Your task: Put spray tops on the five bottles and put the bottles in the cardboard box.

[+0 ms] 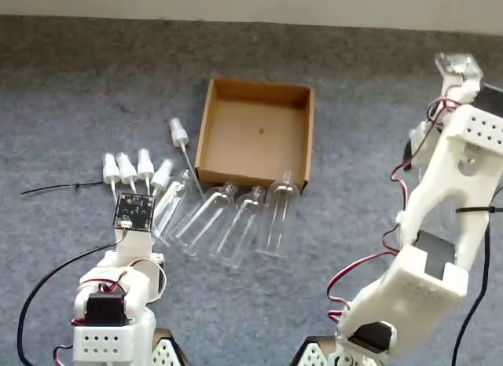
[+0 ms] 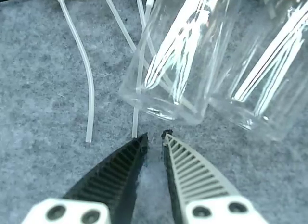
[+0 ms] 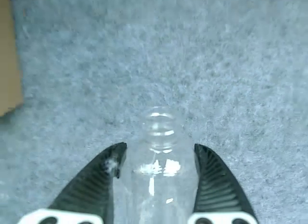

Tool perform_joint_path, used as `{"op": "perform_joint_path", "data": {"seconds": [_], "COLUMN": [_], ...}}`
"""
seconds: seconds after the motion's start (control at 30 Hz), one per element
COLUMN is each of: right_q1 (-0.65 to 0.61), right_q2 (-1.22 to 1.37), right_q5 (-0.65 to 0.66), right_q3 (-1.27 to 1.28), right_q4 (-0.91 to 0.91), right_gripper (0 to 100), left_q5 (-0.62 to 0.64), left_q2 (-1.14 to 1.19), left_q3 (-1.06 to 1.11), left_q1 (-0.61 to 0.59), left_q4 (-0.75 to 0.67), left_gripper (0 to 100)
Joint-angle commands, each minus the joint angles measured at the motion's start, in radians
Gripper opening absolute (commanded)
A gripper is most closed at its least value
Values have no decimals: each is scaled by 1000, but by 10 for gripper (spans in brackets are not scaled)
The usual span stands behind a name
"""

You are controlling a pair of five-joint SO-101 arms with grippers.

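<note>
The open cardboard box (image 1: 206,129) sits at the table's middle back. Several clear bottles lie side by side in front of it, among them one (image 1: 206,217) near the middle and one (image 1: 279,213) at the right end. Three white spray tops (image 1: 126,168) stand in a row left of them, with a fourth (image 1: 161,173) beside and another (image 1: 179,134) nearer the box. My left gripper (image 2: 154,136) is slightly open and holds nothing, just short of a bottle's base (image 2: 168,96) and thin dip tubes (image 2: 89,84). My right gripper (image 3: 156,152) is shut on a capless clear bottle (image 3: 159,159), raised at the far right (image 1: 454,66).
A black cable tie (image 1: 55,188) lies on the grey carpet at the left. The right arm's white body (image 1: 440,225) spans the right side of the table. A corner of the box (image 3: 7,56) shows in the right wrist view.
</note>
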Motion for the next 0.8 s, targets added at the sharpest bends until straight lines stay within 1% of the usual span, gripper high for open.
{"op": "perform_joint_path", "data": {"seconds": [0.0,0.1,0.2,0.23,0.3,0.4,0.43,0.47,0.53,0.6,0.7,0.77], "right_q1": [-51,-124,-206,-226,-257,-285,-292,-302,-329,-357,-403,-437], "right_q2": [-117,-240,-394,-447,-555,-691,-731,-766,-837,-894,-966,-993], "right_q5": [-98,-121,-123,-124,-124,-124,-124,-124,-127,-176,-218,-222], "right_q3": [-71,41,206,268,410,645,727,803,941,1056,1178,1218], "right_q4": [28,25,19,1,-58,-174,-213,-254,-325,-377,-437,-455], "right_gripper": [66,66,66,66,66,66,66,66,66,66,66,66], "left_q5": [9,6,-14,-61,-224,-485,-534,-539,-500,-486,-488,-488], "left_q2": [-12,-12,-12,-12,-12,-12,-12,-12,-2,-1,58,173], "left_q3": [18,18,16,16,15,5,-19,-56,-177,-311,-498,-613], "left_q1": [30,67,67,65,45,-58,-90,-119,-179,-216,-216,-217], "left_q4": [5,2,-18,-55,-132,-212,-230,-239,-219,-164,-66,-20], "left_gripper": [65,66,66,66,66,66,65,66,67,68,75,109]}}
